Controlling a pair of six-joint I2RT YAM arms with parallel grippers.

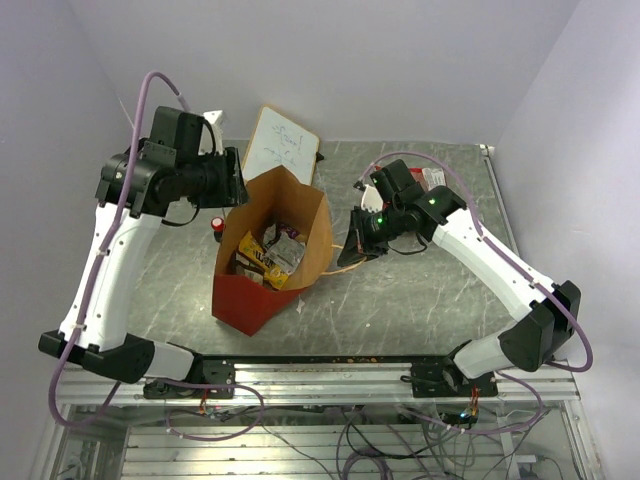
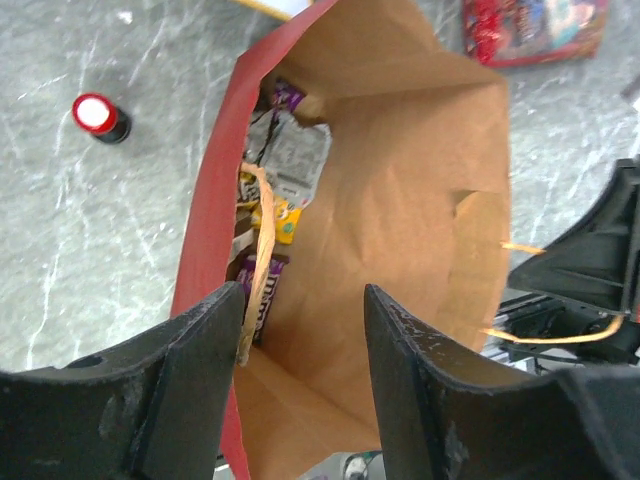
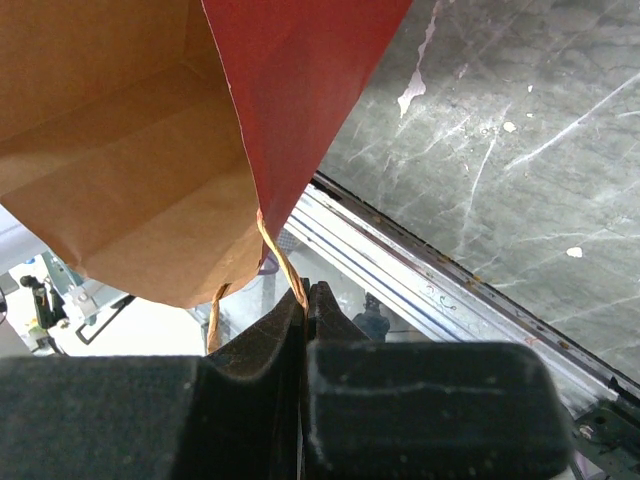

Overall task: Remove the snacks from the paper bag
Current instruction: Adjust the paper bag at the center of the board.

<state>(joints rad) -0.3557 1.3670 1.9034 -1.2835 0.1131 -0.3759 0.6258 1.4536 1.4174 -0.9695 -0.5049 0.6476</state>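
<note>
On marbled table (image 1: pixel 420 290), kraft paper bag (image 1: pixel 250 305), L claw (image 2: pixel 300 300) wide, R claw (image 3: pixel 305 300) pinching twisted handle (image 3: pixel 278 255).

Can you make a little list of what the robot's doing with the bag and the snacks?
paper bag: standing, mouth open
small packets: several inside the bag
red candy bag: out on the table
left gripper: open at the bag's rim
right gripper: shut on the tan handle
small red-capped bottle: on the table beside the bag
</note>
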